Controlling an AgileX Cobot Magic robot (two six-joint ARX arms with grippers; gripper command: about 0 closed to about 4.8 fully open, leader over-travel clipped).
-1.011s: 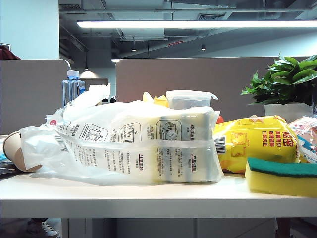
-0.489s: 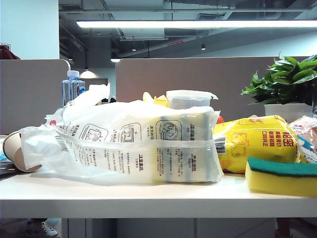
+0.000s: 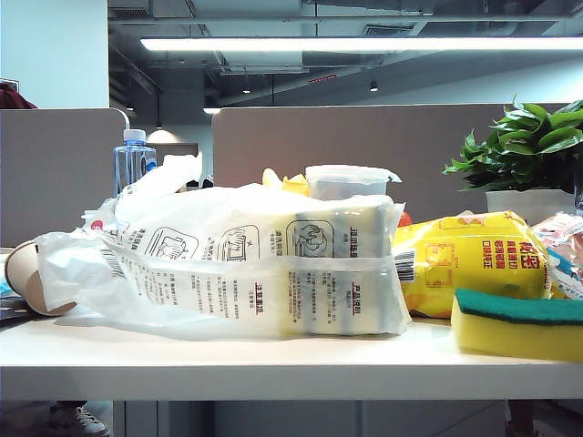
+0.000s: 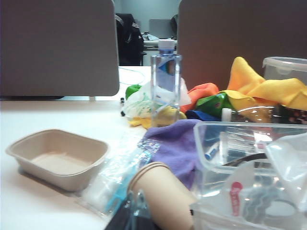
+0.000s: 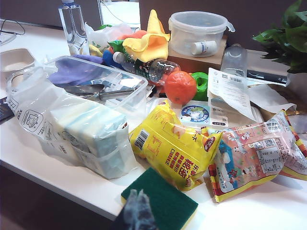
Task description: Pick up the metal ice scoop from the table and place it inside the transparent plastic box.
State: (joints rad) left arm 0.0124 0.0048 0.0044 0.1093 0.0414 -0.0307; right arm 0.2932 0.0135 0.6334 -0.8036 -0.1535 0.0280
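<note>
The metal ice scoop (image 5: 88, 89) lies inside the transparent plastic box (image 5: 136, 98), its thin handle (image 5: 120, 93) pointing toward the box's right wall, beside a purple cloth (image 5: 72, 72). The left wrist view shows that box (image 4: 211, 163) too, without a clear view of the scoop. My right gripper (image 5: 138, 211) is shut and empty, hovering over the white table (image 5: 62, 177) at its front edge, next to a green sponge (image 5: 163, 201). My left gripper (image 4: 135, 208) is low by a tipped paper cup (image 4: 168, 191), fingertips together, holding nothing. Neither gripper appears in the exterior view.
A bag of sponges (image 3: 255, 264) leans against the box. A yellow snack pack (image 5: 172, 148), a pink pack (image 5: 254, 158), an orange ball (image 5: 180, 87) and a lidded tub (image 5: 196, 33) crowd the right. A beige tray (image 4: 57, 158) and water bottle (image 4: 165, 81) stand on the left.
</note>
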